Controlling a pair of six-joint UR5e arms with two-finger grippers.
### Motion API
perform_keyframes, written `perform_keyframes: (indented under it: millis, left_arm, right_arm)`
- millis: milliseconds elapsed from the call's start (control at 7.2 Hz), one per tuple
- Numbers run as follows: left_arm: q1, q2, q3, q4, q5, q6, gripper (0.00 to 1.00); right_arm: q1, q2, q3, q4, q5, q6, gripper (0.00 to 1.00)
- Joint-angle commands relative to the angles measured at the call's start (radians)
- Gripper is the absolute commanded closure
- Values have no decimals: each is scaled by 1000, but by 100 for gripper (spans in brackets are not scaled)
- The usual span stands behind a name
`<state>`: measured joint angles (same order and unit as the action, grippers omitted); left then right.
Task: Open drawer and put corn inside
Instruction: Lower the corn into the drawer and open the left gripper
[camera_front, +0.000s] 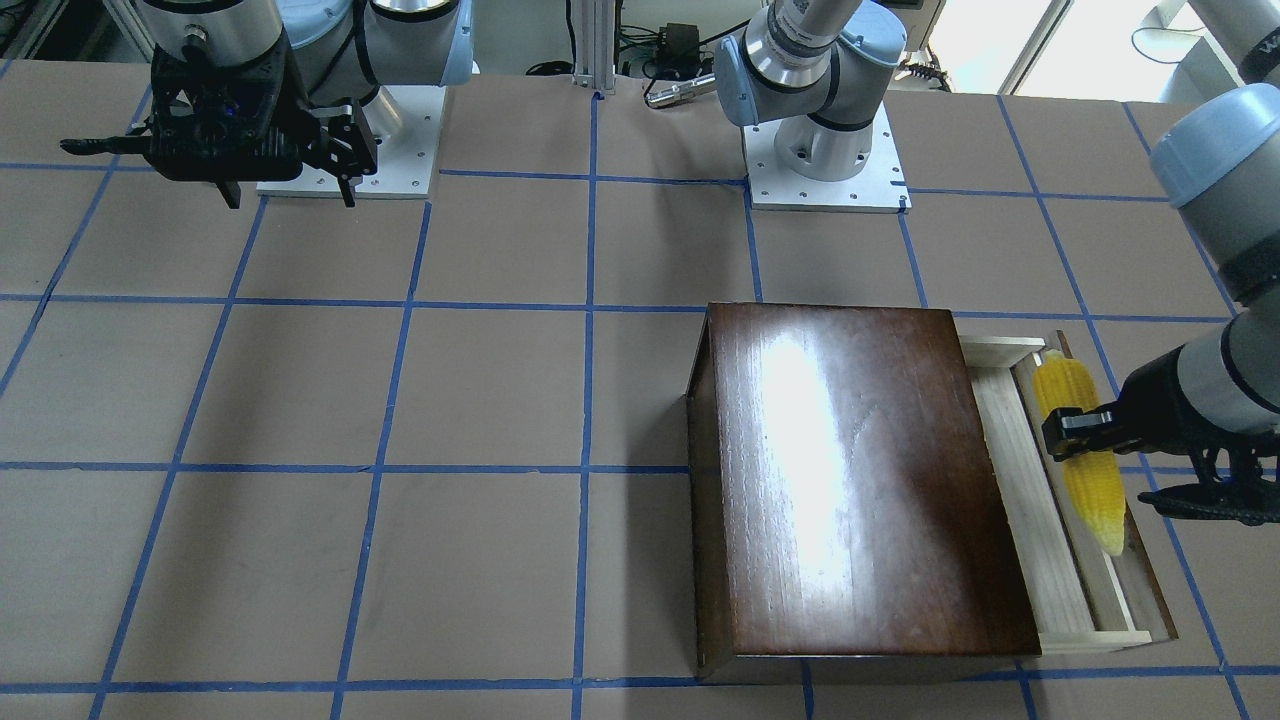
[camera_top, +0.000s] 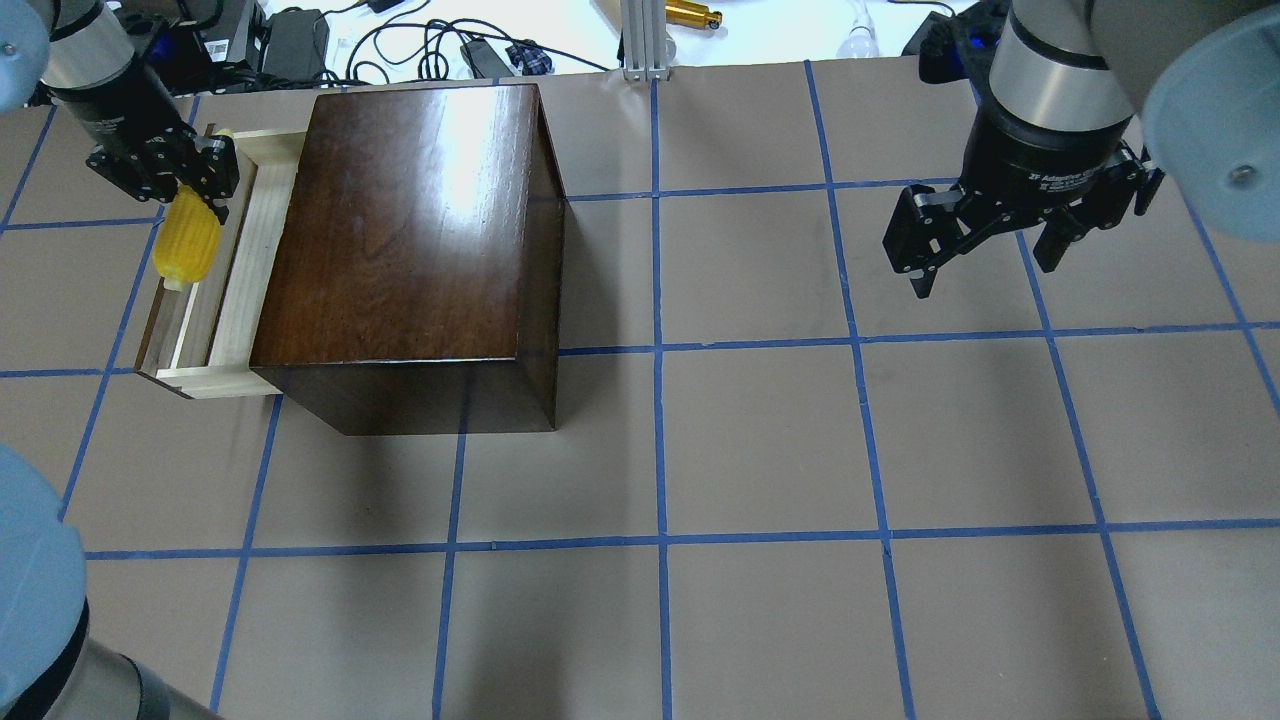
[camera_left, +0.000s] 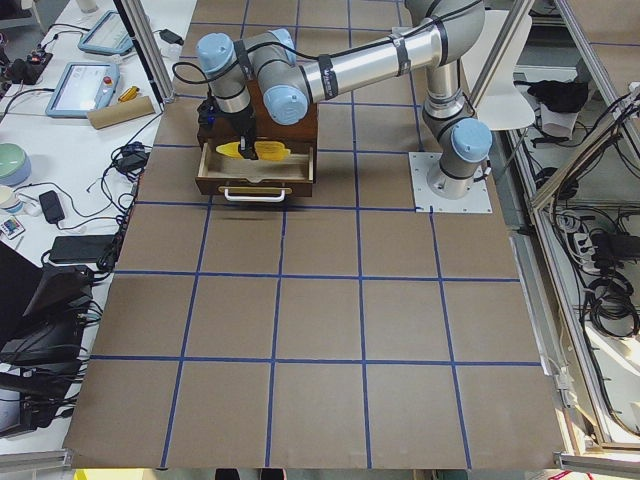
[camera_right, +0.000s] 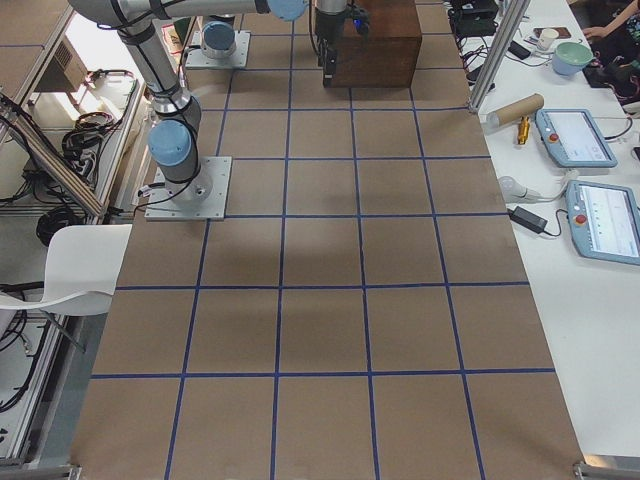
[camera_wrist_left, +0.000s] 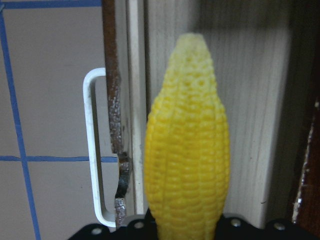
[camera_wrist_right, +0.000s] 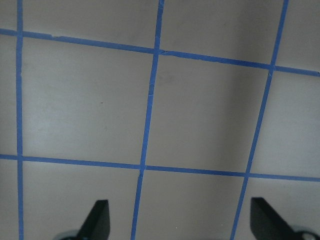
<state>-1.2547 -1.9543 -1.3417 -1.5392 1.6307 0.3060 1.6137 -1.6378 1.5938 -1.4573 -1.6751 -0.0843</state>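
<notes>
Corn (camera_wrist_left: 187, 145) sits clenched in the left claw (camera_front: 1075, 432), lying lengthwise over the pulled-out drawer (camera_front: 1035, 540) of the dark box (camera_front: 860, 480) on the bench (camera_front: 400, 400). Well apart, the right claw (camera_top: 985, 262) hangs above the bench, fingers spread, grasping nothing.

Overhead and front cameras look steeply down from opposite sides, sharing the glossy dark-brown wooden box (camera_top: 400, 230), upper left versus lower right; side cameras watch from afar, wrist cameras closely.
</notes>
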Motion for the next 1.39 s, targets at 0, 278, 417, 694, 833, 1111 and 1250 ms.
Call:
perform_keyframes:
  millis: [0,278,417,694,833,1111,1250]
  left_arm:
    - [-3,0,-8,1,0,-4,0]
    - [-6,9,-5,1,-2,-2,0]
    - [-11,29,-5,-5,-2,-4,0]
    - [-21,104,-2,-60,-69,-5,0]
    - [-70,148,7,-88,-74,-65,0]
    - [-167,213,4,-99,-71,-200,0]
    - [-213,232,-10,-105,-66,-244,0]
  right_arm:
    - [0,1,0,0,0,1,0]
    - [0,-1,0,0,0,0,0]
    - [0,-1,0,0,-2,0,0]
    - [0,-1,0,0,0,1,0]
    - [0,-1,0,0,0,0,0]
    - [0,1,0,0,0,0,0]
    - [0,1,0,0,0,0,0]
